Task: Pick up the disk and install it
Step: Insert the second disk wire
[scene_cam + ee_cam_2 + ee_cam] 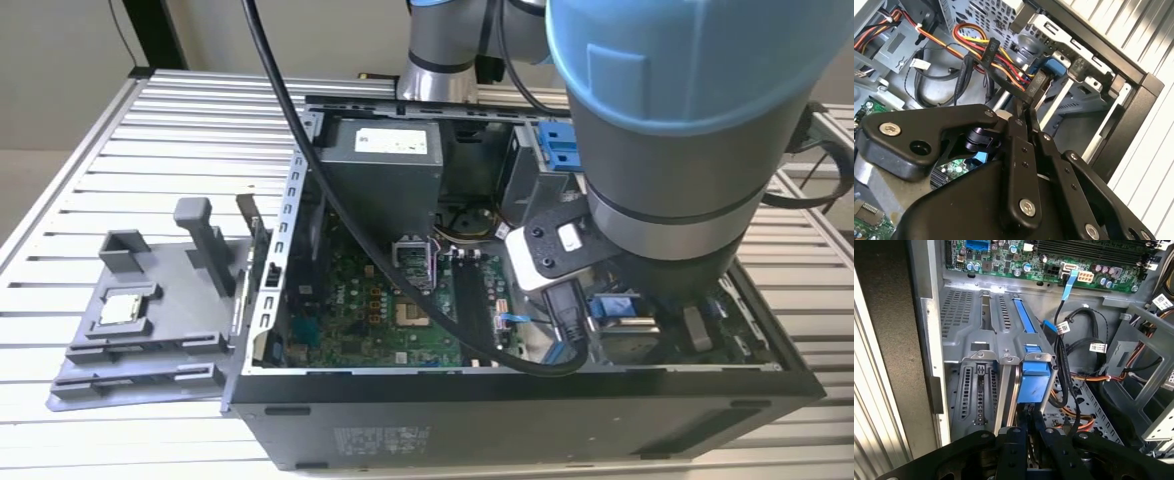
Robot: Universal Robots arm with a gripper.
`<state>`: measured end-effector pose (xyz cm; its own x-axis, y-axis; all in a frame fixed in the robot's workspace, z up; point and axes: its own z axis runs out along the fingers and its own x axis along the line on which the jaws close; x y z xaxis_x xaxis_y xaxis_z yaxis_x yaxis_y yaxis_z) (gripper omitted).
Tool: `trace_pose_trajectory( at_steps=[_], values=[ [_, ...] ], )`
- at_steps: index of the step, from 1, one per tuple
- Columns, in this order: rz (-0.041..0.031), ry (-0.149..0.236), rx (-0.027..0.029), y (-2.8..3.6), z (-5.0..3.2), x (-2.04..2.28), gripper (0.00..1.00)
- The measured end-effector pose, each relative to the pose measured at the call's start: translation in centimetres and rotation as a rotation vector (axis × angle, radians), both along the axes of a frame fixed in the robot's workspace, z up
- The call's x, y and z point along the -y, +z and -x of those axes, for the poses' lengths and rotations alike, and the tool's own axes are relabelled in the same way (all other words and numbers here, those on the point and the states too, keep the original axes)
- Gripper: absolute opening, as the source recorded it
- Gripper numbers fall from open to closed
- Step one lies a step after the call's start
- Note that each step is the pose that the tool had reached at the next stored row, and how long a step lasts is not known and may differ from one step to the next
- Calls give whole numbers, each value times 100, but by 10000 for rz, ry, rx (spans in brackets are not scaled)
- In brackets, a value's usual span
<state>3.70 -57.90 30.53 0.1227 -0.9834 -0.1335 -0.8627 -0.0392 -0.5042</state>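
The disk (pixel 1034 377) stands on edge in a slot of the grey metal drive bay (pixel 966 315) at the floor of the open computer case (pixel 534 420). In the first wrist view I see its blue plastic frame, with a blue rail running away from me. My gripper (pixel 1029 416) is shut, its two black fingers side by side, tips right against the near blue end of the frame. Whether they pinch the frame or only touch it I cannot tell. In the second wrist view the gripper (pixel 1027 114) points into the bay. In the exterior view a blue part of the disk (pixel 614 306) shows under my arm.
Bundled red, yellow and black cables (pixel 979 42) and a black lead (pixel 1061 355) hang close beside the bay. The green motherboard (pixel 387 310) and a grey box with a white sticker (pixel 387 150) fill the case. A grey tray holding a small silver chip (pixel 123 308) sits outside at the exterior view's left.
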Motion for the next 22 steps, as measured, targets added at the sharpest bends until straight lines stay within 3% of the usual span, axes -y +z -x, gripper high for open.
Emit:
trace_pose_trajectory(
  at_steps=[7, 22],
  values=[
    [-9, -21, -1, 1, 9, -29, 0],
    [-24, -46, -2, 3, 10, -32, 0]
  ],
)
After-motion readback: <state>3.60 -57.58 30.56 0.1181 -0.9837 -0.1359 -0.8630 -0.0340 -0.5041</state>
